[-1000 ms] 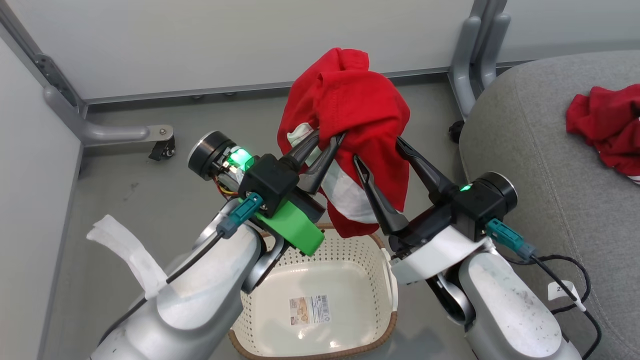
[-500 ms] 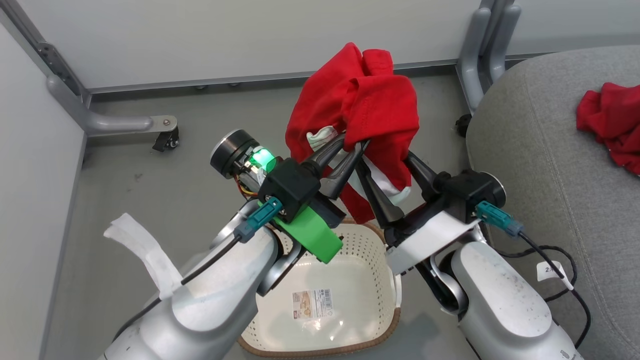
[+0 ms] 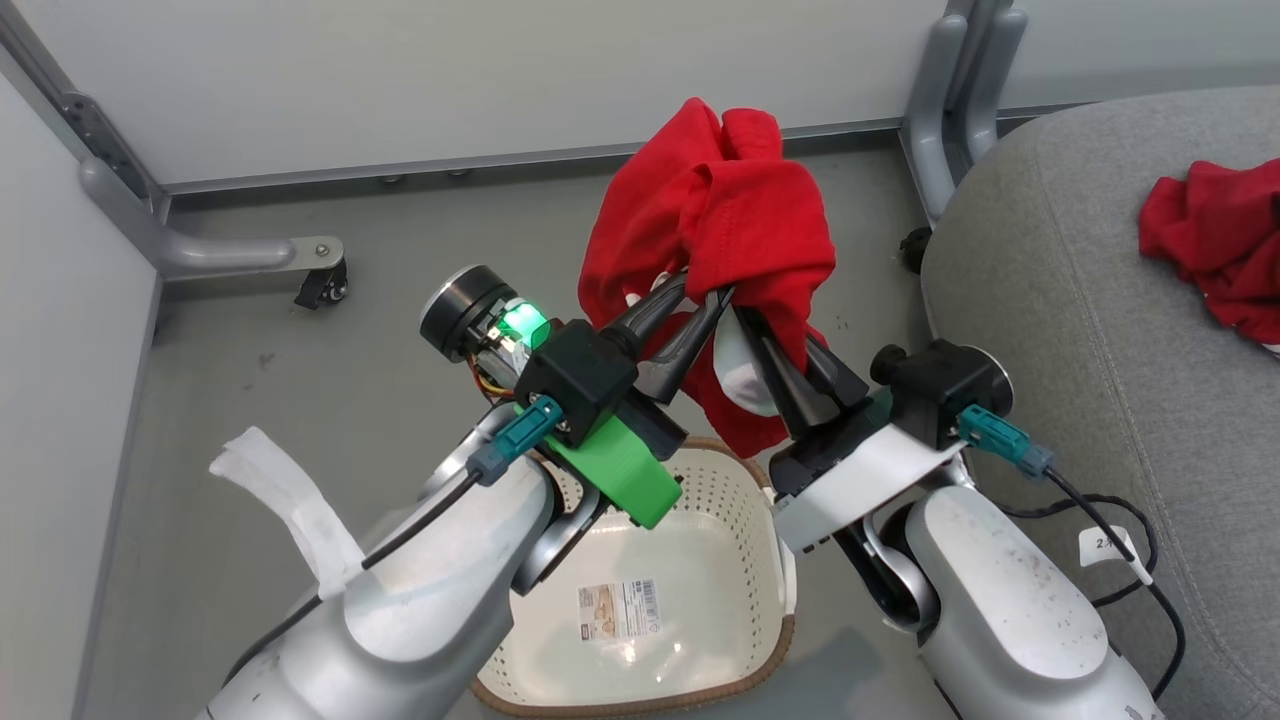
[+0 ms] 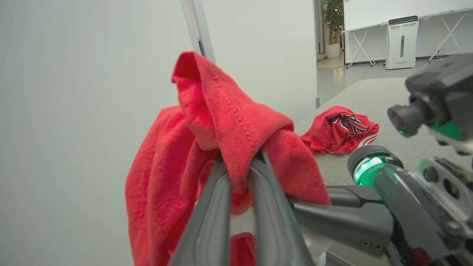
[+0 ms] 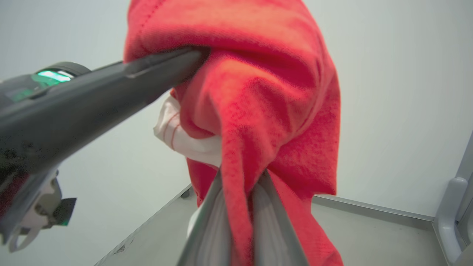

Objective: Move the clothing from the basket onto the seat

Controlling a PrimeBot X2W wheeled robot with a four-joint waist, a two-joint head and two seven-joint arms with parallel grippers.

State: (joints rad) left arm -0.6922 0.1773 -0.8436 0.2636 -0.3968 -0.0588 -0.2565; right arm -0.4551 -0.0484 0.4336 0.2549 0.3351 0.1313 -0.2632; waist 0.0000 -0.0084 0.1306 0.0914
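Right gripper (image 3: 772, 330) has snapped its fingers together since a second ago, when they stood wide apart around the cloth. Now both are clenched on the garment (image 3: 730, 220): left gripper (image 3: 703, 288) bites a top fold, right one pinches a hanging strip.

Seat (image 3: 1080, 330) fills the right side, and the jersey (image 3: 1215, 235) lies crumpled at its far right edge. Floor (image 3: 300, 400) runs grey up to the white wall panel. Grey post (image 3: 945, 110) rises at the seat's far left corner, just beside the garment and between it and the seat. Basket (image 3: 725, 520) sits on the floor between the forearms, with a label (image 3: 620, 612) on its bottom. The garment hangs bunched just above its far rim, clear of it. Caster (image 3: 322, 285) sits at far left. Black cable (image 3: 1120, 520) loops against the seat's near left edge.
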